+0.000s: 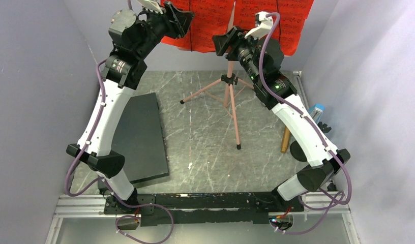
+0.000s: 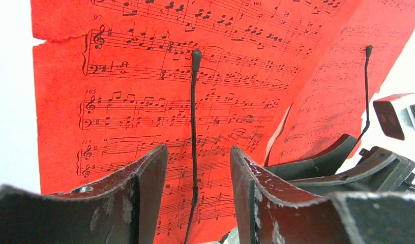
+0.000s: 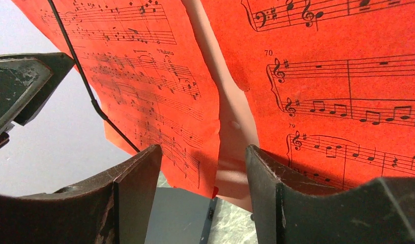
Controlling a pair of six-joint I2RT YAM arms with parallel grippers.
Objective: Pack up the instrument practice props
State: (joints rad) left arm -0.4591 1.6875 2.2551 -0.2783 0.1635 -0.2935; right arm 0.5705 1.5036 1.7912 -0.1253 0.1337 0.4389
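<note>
**Grippers at the pages**

Overhead, I see red sheet-music pages [image 1: 203, 30] at twelve o'clock on the pink music stand [image 1: 232, 101]. Left wrist: left gripper [image 2: 198, 148] apart, black wire [image 2: 193, 117] between its jaws. Right wrist: right gripper [image 3: 203, 147] apart before the pages.

Plain lavender walls box me in: left wall [image 1: 27, 76] at 9, back wall [image 1: 205, 60] at 12, right wall [image 1: 378, 61] at 3, brightest. Grey marbled tabletop [image 1: 205, 137], white veins. Aluminium rail [image 1: 78, 206] at 6. Soft, even light.
</note>
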